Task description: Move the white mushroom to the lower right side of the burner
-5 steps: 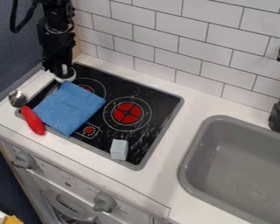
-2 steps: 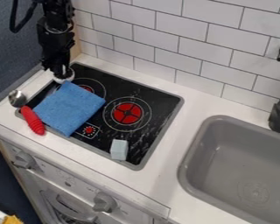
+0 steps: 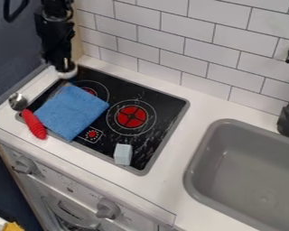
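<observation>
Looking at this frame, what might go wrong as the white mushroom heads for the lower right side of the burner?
The white mushroom, at the tip of the gripper, could slip if the hold is poor. Carried low, it might drag the blue cloth lying just beside it. Near the stovetop's lower right, it may knock the pale block.

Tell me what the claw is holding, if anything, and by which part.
The claw appears to hold the white mushroom by its upper part, with the rounded white end showing below; the exact contact points can't be made out.
</observation>
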`<state>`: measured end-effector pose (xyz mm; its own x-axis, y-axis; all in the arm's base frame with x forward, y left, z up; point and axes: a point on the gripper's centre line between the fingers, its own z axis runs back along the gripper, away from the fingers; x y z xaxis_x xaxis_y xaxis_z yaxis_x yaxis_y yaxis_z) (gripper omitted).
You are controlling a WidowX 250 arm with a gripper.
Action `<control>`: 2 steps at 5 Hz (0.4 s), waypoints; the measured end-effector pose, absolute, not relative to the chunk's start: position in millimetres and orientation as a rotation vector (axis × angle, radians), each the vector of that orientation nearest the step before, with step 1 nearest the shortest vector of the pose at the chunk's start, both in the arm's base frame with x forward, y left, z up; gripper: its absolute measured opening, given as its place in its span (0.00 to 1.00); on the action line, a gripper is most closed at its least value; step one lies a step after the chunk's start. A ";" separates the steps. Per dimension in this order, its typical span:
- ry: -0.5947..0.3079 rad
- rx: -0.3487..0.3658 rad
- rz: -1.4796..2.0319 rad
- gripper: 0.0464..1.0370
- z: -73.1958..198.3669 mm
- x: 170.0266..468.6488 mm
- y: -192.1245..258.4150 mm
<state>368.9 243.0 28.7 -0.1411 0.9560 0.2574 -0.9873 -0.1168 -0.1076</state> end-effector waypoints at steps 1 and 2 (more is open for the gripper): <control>-0.310 0.092 1.662 0.18 53.4 354.8 220.5; -0.329 0.027 1.580 0.18 72.1 339.0 183.7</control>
<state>339.0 183.7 72.1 -0.0429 0.9745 0.2204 -0.9815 0.0001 -0.1915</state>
